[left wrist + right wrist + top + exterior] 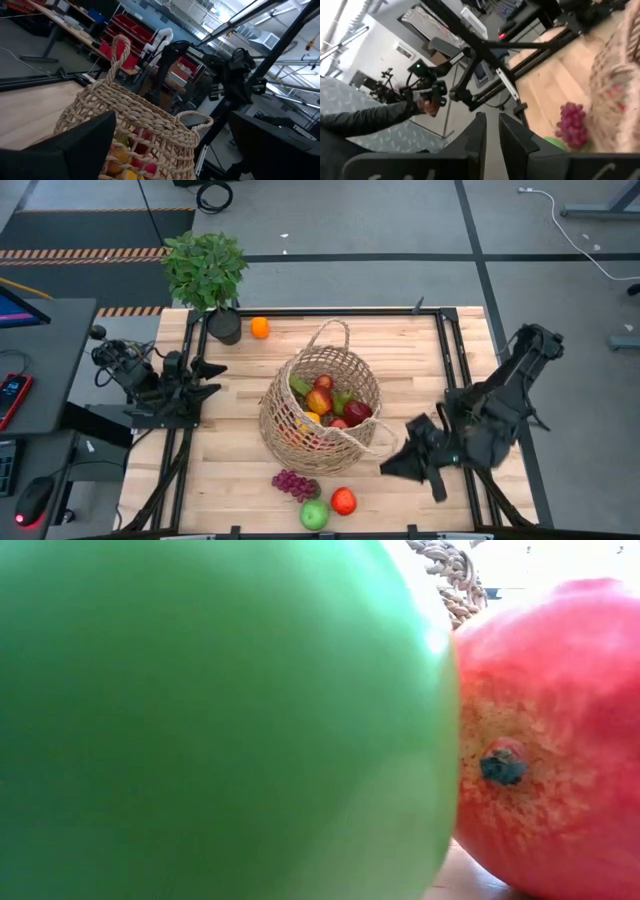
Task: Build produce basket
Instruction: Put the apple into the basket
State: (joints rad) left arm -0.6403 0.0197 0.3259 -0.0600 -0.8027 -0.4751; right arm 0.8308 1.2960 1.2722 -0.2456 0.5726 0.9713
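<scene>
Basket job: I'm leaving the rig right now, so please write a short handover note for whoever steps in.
Left gripper: open, empty, at the table's left edge, left of the basket.
Right gripper: shut, holding nothing visible, just right of the basket.
Basket: mid-table, standing upright, already holding several pieces, among them red, green and yellow ones.
Still out on the table: orange at the far edge beside the potted plant; purple grapes, green apple and a red-orange fruit at the near edge.
Left: put those four into the basket.
</scene>
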